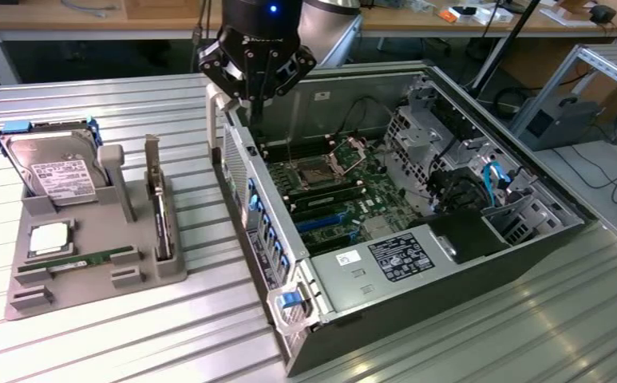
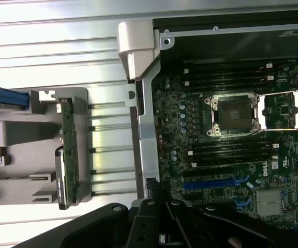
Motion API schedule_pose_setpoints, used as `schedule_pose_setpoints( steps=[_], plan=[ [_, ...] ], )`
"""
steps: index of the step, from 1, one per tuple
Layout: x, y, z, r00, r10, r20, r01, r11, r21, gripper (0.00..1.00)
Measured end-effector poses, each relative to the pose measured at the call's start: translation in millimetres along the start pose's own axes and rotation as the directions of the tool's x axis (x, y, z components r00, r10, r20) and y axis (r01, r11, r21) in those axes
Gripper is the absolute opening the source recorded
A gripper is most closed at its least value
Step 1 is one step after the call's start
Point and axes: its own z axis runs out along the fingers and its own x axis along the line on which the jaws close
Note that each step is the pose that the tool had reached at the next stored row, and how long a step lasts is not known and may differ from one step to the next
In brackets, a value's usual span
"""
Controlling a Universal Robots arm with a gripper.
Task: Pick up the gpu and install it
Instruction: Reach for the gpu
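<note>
fingers (image 1: 253, 100) pinched shut, held nothing. gpu (image 1: 161, 209) stood on edge in grey holder (image 1: 95, 283) at exterior view's left, silver bracket (image 1: 152, 159) at its far end, not yet picked. hard drive (image 1: 58, 171) and memory stick (image 1: 79, 261) sat near it in same holder. gripper (image 1: 254, 110) hovered over rear wall of open pc case (image 1: 319, 319), well apart from card. judgement: fingers had to spread before any descent; best bite looked like card's top edge, square to it, clear of bracket; blue slots (image 1: 324, 223) on motherboard looked free.
</note>
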Motion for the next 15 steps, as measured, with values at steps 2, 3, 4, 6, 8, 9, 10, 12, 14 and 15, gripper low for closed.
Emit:
schedule_pose_setpoints(
  steps=[2, 3, 4, 6, 8, 9, 10, 12, 14, 15],
  plan=[
    [1.1, -0.1, 0.0, 1.0000, 0.000, 0.0000, 0.000, 1.0000, 0.0001, 0.11],
    [1.9, -0.1, 0.0, 1.0000, 0.000, 0.0000, 0.000, 1.0000, 0.0001, 0.11],
    [2.2, -0.2, 0.0, 1.0000, 0.000, 0.0000, 0.000, 1.0000, 0.0000, 0.11],
    [2.8, -0.2, 0.0, 1.0000, 0.000, 0.0000, 0.000, 1.0000, 0.0000, 0.11],
    [3.9, -0.3, -0.1, 1.0000, 0.000, -0.0001, 0.000, 1.0000, 0.0001, 0.11],
    [4.6, -0.3, 0.0, 1.0000, 0.000, 0.0000, 0.000, 1.0000, 0.0000, 0.11],
    [4.8, -0.4, 0.0, 1.0000, 0.000, 0.0000, 0.000, 1.0000, 0.0000, 0.11],
    [5.8, -0.4, 0.0, 1.0000, 0.000, 0.0000, 0.000, 1.0000, 0.0001, 0.11],
    [6.8, -0.5, 0.0, 1.0000, 0.000, 0.0000, 0.000, 1.0000, 0.0000, 0.11],
    [7.4, -0.6, 0.0, 1.0000, 0.000, 0.0000, 0.000, 1.0000, 0.0000, 0.11]
  ],
)
